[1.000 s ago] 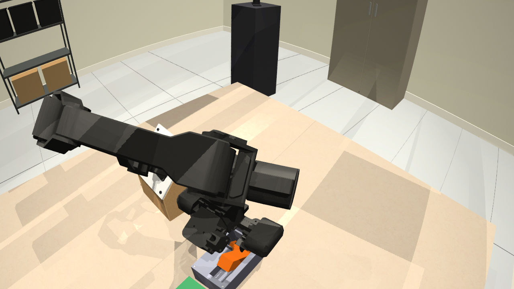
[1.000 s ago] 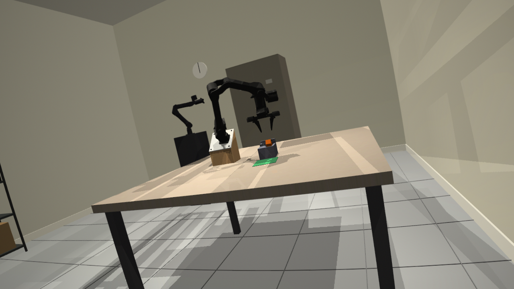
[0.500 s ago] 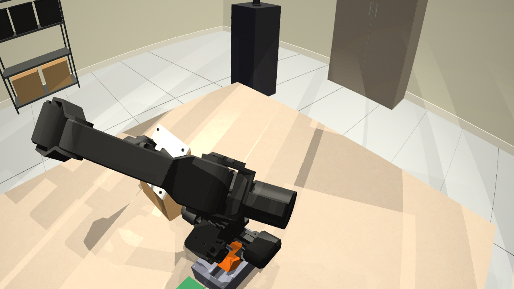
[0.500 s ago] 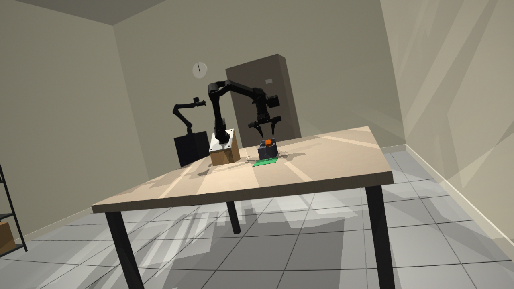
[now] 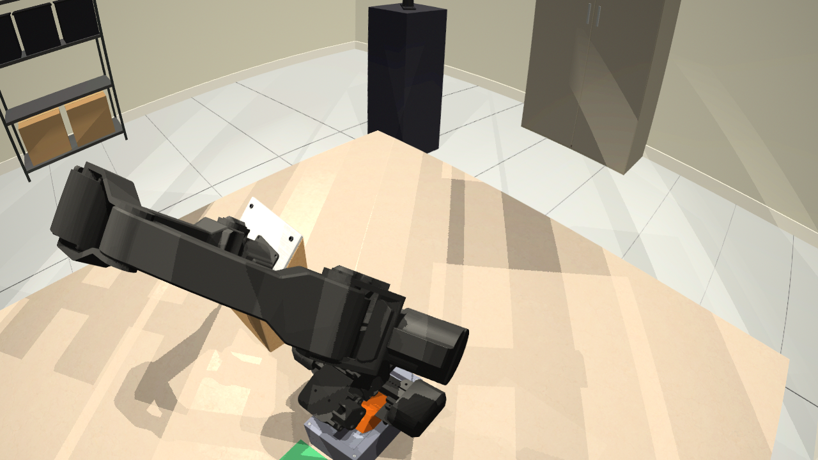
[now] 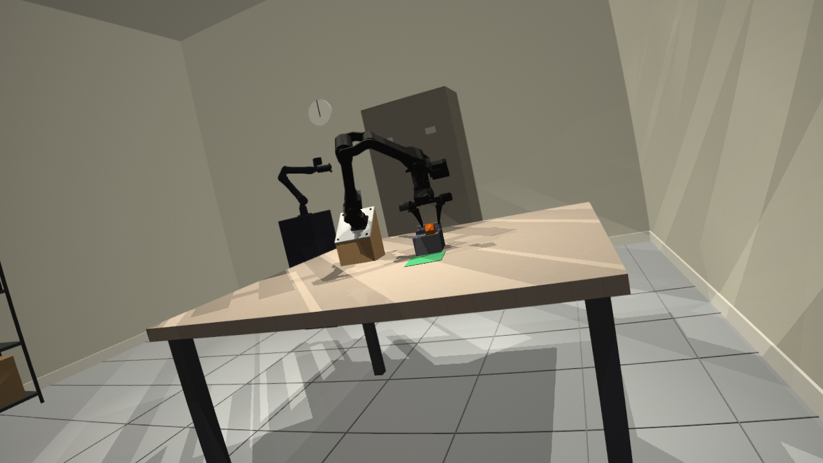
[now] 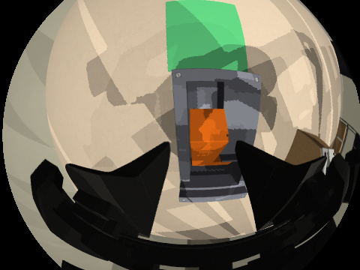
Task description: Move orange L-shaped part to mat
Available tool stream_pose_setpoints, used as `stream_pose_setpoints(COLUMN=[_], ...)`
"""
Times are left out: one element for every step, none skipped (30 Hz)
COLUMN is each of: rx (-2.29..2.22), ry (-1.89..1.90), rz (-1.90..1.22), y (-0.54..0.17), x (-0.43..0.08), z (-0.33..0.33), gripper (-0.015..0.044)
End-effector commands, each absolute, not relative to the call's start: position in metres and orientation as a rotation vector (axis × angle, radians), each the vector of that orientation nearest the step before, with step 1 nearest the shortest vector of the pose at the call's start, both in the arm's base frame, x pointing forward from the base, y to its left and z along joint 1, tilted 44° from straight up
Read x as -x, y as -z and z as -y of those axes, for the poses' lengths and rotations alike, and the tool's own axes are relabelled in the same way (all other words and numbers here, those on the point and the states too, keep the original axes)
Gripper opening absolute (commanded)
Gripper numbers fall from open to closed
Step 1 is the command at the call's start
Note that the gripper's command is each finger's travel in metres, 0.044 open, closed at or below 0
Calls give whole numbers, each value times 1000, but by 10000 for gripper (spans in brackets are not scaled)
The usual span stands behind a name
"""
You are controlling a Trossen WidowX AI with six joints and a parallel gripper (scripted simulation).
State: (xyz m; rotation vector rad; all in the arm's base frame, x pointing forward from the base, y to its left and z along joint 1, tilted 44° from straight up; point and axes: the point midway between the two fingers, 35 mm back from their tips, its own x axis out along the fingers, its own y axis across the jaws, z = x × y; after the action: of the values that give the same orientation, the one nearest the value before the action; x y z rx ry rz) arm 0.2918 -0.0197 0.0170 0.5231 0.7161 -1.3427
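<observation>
The orange part point(image 5: 372, 409) point(image 6: 429, 227) point(image 7: 208, 129) sits tilted in the grey tray point(image 5: 367, 448) point(image 6: 428, 244) point(image 7: 244, 112). Its end toward the green mat point(image 5: 301, 452) point(image 6: 425, 258) point(image 7: 206, 34) is raised above the pocket, and empty pocket floor shows beyond that end in the wrist view. Its L-shaped end is low in the pocket. My gripper point(image 6: 430, 224) point(image 7: 203, 146) is open, pointing down, low over the tray. In the wrist view its fingertips stand on either side of the part with gaps to both. The top view shows the fingertips poorly.
The mat lies flat on the table point(image 5: 514, 388) point(image 6: 506, 270), against the tray's side at the raised end. The arm's base stands on a wooden block point(image 6: 359, 252) point(image 7: 305, 148) with a white top plate point(image 5: 273, 225), off to one side of the tray.
</observation>
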Motion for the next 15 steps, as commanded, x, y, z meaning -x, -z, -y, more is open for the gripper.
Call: stream_pose_setpoints(rx=[-512, -512, -512, -512, -512, -512, -512, -511, -511, -511, -511, -511, -511, -511, -520], ry=[1348, 1348, 1348, 1348, 1348, 1348, 1348, 1348, 1348, 1348, 1348, 1348, 1348, 1348, 1346], rz=[-720, -720, -720, -719, -719, -719, -719, -719, -719, -718, -718, -718, -718, -718, -715], y=[-11, -10, -9, -8, -6, -5, -4, -3, -2, -1, -1, 0, 0, 0, -3], x=[-290, -290, -290, -290, -290, -290, -290, -290, -290, -290, -290, -290, -290, -290, -292], z=[27, 28, 29, 30, 31, 32, 33, 35, 36, 37, 37, 37, 37, 37, 35], gripper=[280, 280, 280, 280, 280, 280, 280, 280, 280, 280, 280, 280, 280, 280, 254])
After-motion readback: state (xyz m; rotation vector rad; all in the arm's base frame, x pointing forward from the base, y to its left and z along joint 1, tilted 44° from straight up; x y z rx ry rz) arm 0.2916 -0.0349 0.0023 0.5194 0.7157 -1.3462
